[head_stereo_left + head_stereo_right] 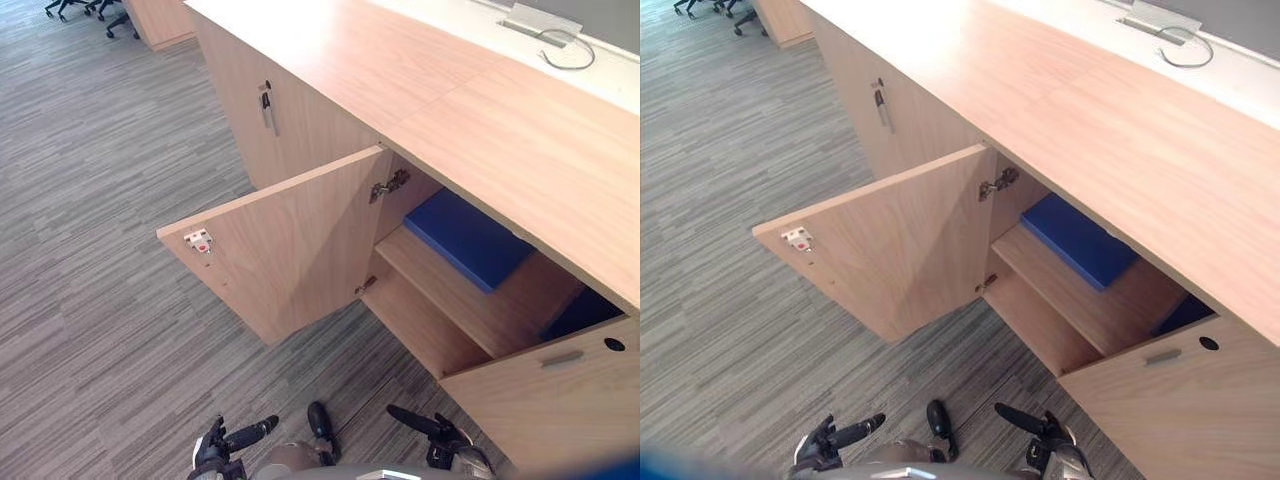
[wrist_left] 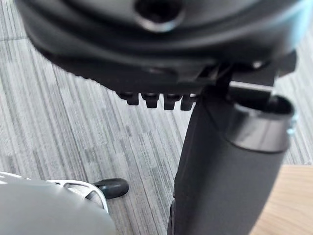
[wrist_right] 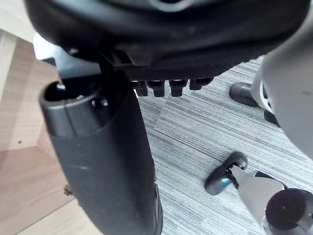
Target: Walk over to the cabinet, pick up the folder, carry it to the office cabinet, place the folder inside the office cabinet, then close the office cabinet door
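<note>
The blue folder (image 1: 465,238) is lying flat on the upper shelf (image 1: 455,300) inside the office cabinet (image 1: 480,110), its long axis running along the cabinet front. A second blue item (image 1: 582,312) is showing further right, partly hidden. Only one door is standing open: the left door (image 1: 285,250) is swinging out over the grey striped carpet (image 1: 100,250), the right door (image 1: 560,400) is shut. Office chairs (image 1: 85,10) are standing far off. The left hand (image 2: 156,44) and right hand (image 3: 166,34) are hanging low over the carpet, fingers relaxed, holding nothing

An office: striped grey carpet (image 1: 100,250), low wooden cabinets (image 1: 300,120), wheeled chairs (image 1: 62,8) beyond.
</note>
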Controlling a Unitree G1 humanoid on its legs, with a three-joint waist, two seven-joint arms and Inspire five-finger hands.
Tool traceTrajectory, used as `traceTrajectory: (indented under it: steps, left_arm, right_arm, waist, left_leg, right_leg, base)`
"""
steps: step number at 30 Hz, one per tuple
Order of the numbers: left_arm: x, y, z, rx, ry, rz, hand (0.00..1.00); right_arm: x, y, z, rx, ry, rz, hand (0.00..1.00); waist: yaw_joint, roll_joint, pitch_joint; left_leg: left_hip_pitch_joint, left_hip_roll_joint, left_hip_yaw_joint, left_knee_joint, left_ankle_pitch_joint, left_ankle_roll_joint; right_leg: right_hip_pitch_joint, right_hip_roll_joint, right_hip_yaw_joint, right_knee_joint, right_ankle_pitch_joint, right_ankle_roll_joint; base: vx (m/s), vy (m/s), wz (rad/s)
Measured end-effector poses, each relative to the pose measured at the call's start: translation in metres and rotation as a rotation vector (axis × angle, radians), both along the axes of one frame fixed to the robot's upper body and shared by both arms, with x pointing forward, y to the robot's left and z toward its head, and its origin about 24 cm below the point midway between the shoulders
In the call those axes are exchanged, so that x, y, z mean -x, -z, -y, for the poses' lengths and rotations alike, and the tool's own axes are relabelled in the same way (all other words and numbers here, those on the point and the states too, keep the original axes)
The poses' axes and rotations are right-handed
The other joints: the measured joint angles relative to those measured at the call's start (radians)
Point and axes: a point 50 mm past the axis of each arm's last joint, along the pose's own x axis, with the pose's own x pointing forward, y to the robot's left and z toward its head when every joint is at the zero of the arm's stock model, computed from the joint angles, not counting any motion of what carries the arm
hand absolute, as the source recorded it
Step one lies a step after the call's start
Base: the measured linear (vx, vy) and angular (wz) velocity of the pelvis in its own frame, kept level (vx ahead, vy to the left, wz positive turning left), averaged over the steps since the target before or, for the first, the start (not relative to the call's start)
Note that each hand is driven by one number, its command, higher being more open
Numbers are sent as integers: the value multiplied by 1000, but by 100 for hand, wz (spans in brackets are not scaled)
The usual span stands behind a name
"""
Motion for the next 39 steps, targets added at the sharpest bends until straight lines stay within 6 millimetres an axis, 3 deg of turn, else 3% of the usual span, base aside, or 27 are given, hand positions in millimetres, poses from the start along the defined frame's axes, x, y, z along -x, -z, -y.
traceTrajectory:
  steps: [5,11,14,15,17,18,19,20,22,23,27,29,31,32,34,37,39]
  left_arm:
    - [2,-1,-3,3,8,4,100]
    - [-2,-9,-6,10,-36,84,100]
    - [-11,-23,-11,-17,-75,167,100]
    - [-19,-33,-20,-48,-99,217,100]
    - [-35,-50,-35,-111,-125,301,100]
    - [-49,-66,-47,-156,-149,379,100]
    - [-55,-71,-53,-176,-157,405,100]
    - [-79,-92,-61,-234,-132,490,100]
    - [-94,-110,-71,-298,-111,556,100]
    - [-96,-113,-78,-336,-63,536,100]
    - [-97,-121,-97,-400,-158,519,100]
    - [-102,-128,-107,-445,-135,514,100]
    - [-108,-133,-115,-497,-85,486,100]
    - [-109,-135,-117,-514,-74,484,100]
    - [-116,-138,-112,-521,-31,492,100]
    - [-127,-137,-99,-502,31,513,100]
    - [-134,-138,-85,-474,99,542,100]
  right_arm:
    - [18,3,5,6,44,-39,100]
    - [21,3,3,7,55,-27,100]
    - [24,3,-2,0,61,-14,100]
    - [25,3,-4,-6,59,-16,100]
    - [33,4,-4,-9,66,-24,100]
    - [40,4,-6,-20,100,-19,100]
    - [42,3,-1,-11,114,-13,100]
    - [57,3,10,9,137,-39,100]
    - [67,5,10,-1,137,-61,100]
    - [69,5,14,0,130,-68,100]
    - [77,6,19,0,122,-103,100]
    - [77,7,21,2,119,-110,100]
    - [73,6,26,12,98,-113,100]
    - [72,6,25,12,87,-114,100]
    - [72,7,24,8,74,-121,100]
    - [57,4,31,25,63,-90,100]
    - [55,3,32,26,61,-83,100]
  waist:
    - [-16,-9,6]
    - [-16,-22,6]
    - [-6,-24,-8]
    - [-4,-30,-19]
    - [-11,-41,-42]
    - [-11,-47,-60]
    - [-15,-30,-57]
    - [-26,-8,-90]
    - [-30,1,-107]
    - [-42,16,-117]
    - [-38,29,-138]
    - [-37,34,-135]
    - [-38,46,-127]
    - [-36,39,-128]
    - [-25,30,-143]
    - [-13,61,-122]
    - [-14,67,-122]
  left_leg:
    - [16,-3,0,0,-9,14]
    - [47,1,26,0,-37,41]
    - [68,8,78,1,-67,36]
    - [69,13,123,2,-82,31]
    - [69,49,280,60,-166,-35]
    - [50,152,393,242,-226,50]
    - [50,151,379,274,-241,31]
    - [72,132,334,244,-240,27]
    - [78,115,308,226,-237,27]
    - [90,103,295,208,-235,25]
    - [95,105,277,190,-217,12]
    - [95,119,264,189,-203,11]
    - [98,162,238,207,-180,-12]
    - [99,163,233,207,-173,-20]
    - [107,162,210,172,-136,-54]
    - [126,145,208,78,-73,-76]
    - [144,133,205,23,-44,-83]
  right_leg:
    - [10,-3,7,18,2,-13]
    - [11,-23,16,67,30,-47]
    - [1,-38,39,83,53,-37]
    - [1,-34,41,56,80,-17]
    - [2,-42,29,11,141,21]
    - [-8,-70,46,52,137,39]
    - [-5,-73,39,79,126,45]
    - [3,-65,32,69,107,33]
    - [-8,-60,33,68,106,31]
    - [-19,-57,39,66,92,9]
    - [-37,-29,50,40,86,-8]
    - [-39,-4,68,19,75,-16]
    - [-71,46,75,-28,66,-44]
    - [-86,51,78,-55,84,-54]
    - [-94,66,95,-74,103,-38]
    - [-101,93,119,-105,102,-39]
    - [-102,102,131,-109,100,-43]
  base:
    - [-10,-3,-3]
    - [-19,33,-12]
    - [-41,83,-52]
    - [-47,66,-69]
    - [-10,75,-51]
    - [71,21,-18]
    - [146,11,28]
    - [117,2,58]
    - [92,73,60]
    - [57,79,33]
    - [33,-12,16]
    - [30,-116,22]
    - [-44,-195,22]
    - [-160,-224,29]
    - [-106,-211,20]
    - [-62,-135,-7]
    - [-75,-45,-17]
